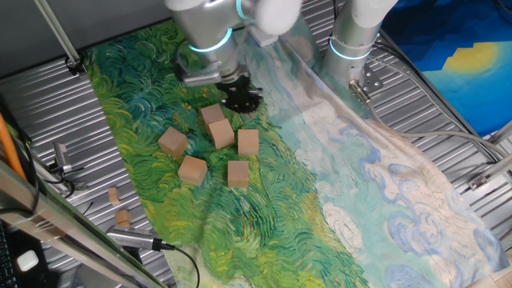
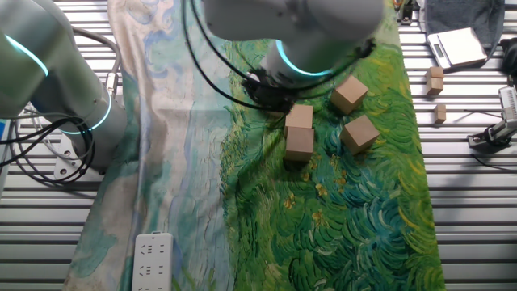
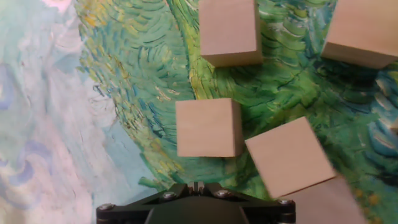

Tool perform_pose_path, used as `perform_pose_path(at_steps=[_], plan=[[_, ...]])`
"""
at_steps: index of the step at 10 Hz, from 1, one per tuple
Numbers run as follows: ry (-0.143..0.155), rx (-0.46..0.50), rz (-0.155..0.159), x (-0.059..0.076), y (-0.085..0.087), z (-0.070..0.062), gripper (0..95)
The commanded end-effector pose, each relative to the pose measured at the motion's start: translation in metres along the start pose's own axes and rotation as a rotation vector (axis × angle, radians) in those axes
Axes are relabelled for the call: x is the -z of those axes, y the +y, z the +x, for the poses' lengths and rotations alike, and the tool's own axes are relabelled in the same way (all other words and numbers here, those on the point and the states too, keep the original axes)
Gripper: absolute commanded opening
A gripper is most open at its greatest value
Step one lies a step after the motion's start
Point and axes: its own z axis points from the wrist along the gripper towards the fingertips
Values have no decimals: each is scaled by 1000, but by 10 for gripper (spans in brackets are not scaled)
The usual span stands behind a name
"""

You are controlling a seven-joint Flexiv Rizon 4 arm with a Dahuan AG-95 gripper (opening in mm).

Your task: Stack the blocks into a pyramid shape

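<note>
Nearest: my hand (image 3: 196,200), fingers closed. Six plain light-brown wooden cubes (image 1: 220,134) loosely clustered on the green painted cloth (image 1: 264,216), at its 12 o'clock.

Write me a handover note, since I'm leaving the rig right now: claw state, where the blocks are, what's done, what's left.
The claw hovers low at the edge of the cluster. It is shut, and no block shows in it.
The blocks: all six lie loosely clustered on the painted cloth. The two nearest the claw seem to touch, and none looks stacked.
Done: no pyramid begun.
Left: form a base row, then the second layer, then the top.
</note>
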Motion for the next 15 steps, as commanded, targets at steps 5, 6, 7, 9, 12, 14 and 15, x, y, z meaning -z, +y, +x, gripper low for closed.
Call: perform_pose_path(at_steps=[5, 6, 7, 9, 12, 14, 15], plan=[[-42, -33, 15, -23, 10, -12, 0], [-46, -36, 18, -24, 10, -14, 0], [-51, -36, 24, -25, 11, -15, 0], [-60, -36, 31, -27, 12, -17, 0], [-71, -36, 41, -29, 12, -18, 0], [-78, -40, 51, -30, 12, -19, 0], [-80, -42, 55, -30, 11, -20, 0]])
